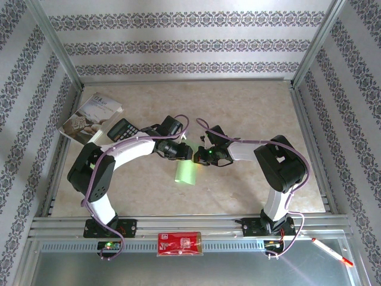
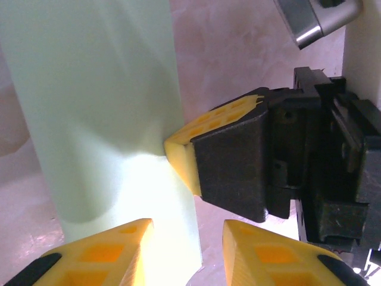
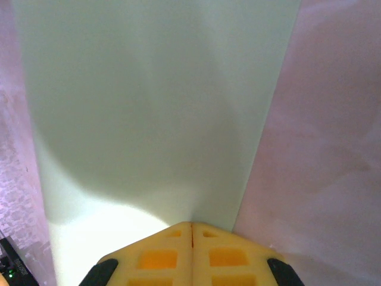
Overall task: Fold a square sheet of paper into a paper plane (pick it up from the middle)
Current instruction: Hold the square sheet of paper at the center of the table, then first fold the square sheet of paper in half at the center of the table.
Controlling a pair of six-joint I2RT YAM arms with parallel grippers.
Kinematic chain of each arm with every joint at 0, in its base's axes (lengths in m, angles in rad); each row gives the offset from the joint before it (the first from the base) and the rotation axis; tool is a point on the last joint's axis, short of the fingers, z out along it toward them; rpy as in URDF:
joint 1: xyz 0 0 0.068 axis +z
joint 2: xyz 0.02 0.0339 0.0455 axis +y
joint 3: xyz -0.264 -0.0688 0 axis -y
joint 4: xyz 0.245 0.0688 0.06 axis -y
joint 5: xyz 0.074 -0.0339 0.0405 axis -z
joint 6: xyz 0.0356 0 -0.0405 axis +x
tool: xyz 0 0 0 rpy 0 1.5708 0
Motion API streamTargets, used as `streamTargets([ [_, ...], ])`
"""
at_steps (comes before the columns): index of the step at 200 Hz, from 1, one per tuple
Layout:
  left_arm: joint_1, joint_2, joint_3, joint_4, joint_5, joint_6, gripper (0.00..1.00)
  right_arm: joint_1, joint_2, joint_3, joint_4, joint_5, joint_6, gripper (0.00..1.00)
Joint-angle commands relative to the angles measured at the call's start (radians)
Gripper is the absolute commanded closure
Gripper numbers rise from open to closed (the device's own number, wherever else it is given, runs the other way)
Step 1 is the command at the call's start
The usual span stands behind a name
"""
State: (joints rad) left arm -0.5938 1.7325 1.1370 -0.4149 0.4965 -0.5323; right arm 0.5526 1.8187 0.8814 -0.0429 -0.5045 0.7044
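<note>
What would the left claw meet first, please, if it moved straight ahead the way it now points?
Most likely the green sheet of paper, whose edge lies between the parted fingers of the left claw; just beyond, the right claw, shut, pinches it, though depth is unclear.

Light green sheet of paper point(image 2: 101, 107) at left, above a pinkish marbled surface point(image 2: 238, 53). Right gripper point(image 2: 183, 150) entering from the right, black-bodied, closed yellow jaws tip-on against the sheet's right edge. Left gripper point(image 2: 187, 257) at bottom, yellow jaws parted, the sheet's lower corner between them.
</note>
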Motion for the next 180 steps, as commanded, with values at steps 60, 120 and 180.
streamTargets([
  [60,0.031,0.094,-0.001,0.008,-0.021,0.015,0.7,0.011,0.09,-0.052,-0.128,0.133,-0.022,1.0],
  [120,0.057,0.125,-0.061,0.03,-0.039,0.027,0.71,0.01,0.103,-0.057,-0.128,0.139,-0.028,1.0],
  [180,0.07,0.124,-0.049,-0.006,-0.056,0.051,0.71,0.006,0.102,-0.058,-0.134,0.141,-0.034,1.0],
])
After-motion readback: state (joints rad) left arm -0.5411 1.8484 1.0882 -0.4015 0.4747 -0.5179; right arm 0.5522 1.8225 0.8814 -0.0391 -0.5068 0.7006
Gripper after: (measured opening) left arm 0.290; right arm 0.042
